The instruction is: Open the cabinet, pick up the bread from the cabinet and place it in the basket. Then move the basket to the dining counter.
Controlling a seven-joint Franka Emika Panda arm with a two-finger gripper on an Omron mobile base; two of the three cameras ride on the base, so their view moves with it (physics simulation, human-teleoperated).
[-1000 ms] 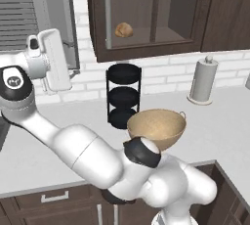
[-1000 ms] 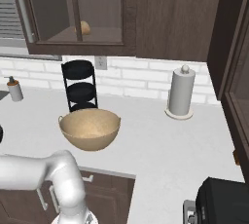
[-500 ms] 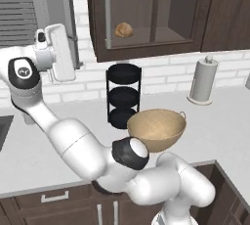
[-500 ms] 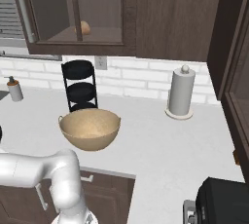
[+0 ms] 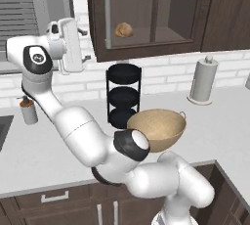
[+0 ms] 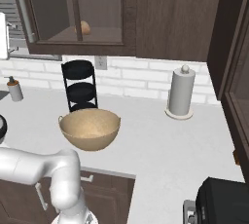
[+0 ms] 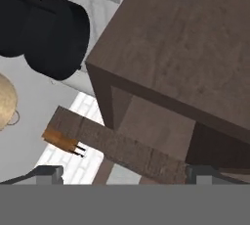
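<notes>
One glass door on the cabinet (image 5: 146, 18), shut; step one, opening it, isn't done. Gripper (image 5: 84, 45) is raised left of the cabinet's lower left corner, jaws spread wide, holding nothing, near the long bar handle (image 5: 107, 13) but not on it. Hand view looks along the cabinet's underside. Bread (image 5: 124, 30) sits on the shelf behind the glass. Basket (image 5: 157, 129) is on the worktop (image 6: 160, 140) just in front of the black rack (image 5: 124, 95). Next move, my read: shift right, line the jaws around the handle, close, pull outward.
</notes>
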